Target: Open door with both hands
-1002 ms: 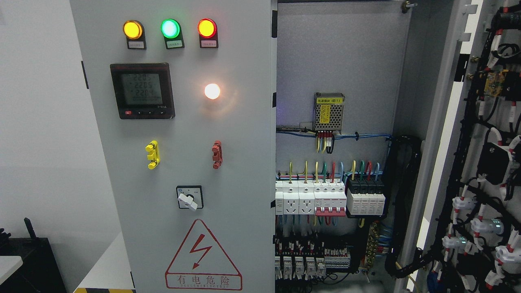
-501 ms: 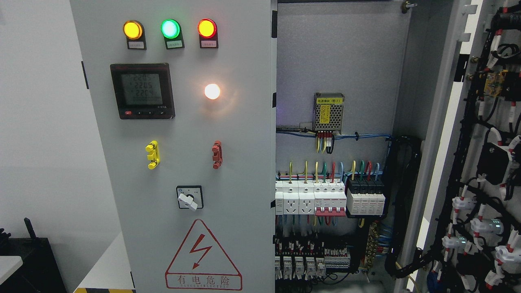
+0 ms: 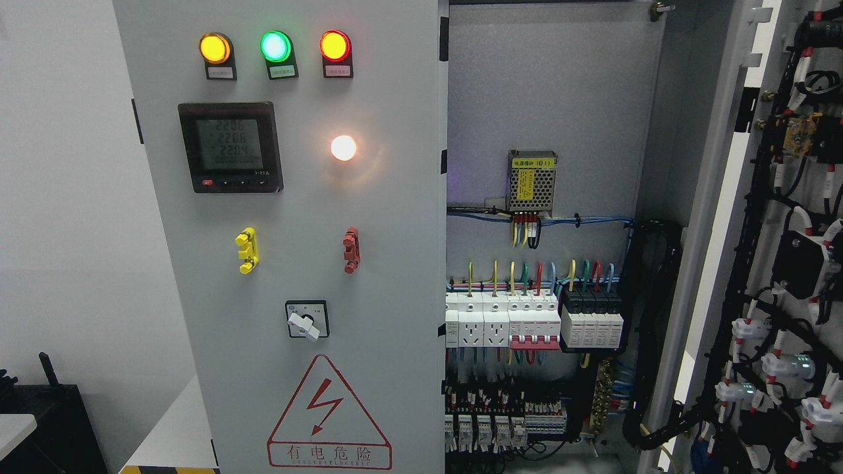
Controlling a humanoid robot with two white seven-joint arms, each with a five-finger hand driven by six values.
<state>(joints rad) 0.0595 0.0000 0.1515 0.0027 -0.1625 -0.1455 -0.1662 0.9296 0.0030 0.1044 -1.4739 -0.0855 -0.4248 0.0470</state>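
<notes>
Door [image 3: 718, 197] on rt swung wide, left door [image 3: 296, 263] shut; no hand in view, grip unknown; blind reach risks snagging wiring [image 3: 777, 329].

The grey left door [image 3: 369, 217] is running off the top and bottom edges, so its full height is not showing. The red warning triangle [image 3: 328, 411] is touching the bottom edge. The digits on the black meter [image 3: 230, 147] are too faint to read. The small labels under the three lamps [image 3: 275, 47] are too tiny to read. The open right door [image 3: 790, 263] is being cropped at the right edge, its wiring tangling into shadow. The lowest breaker row [image 3: 504, 428] is blurring into darkness.
</notes>
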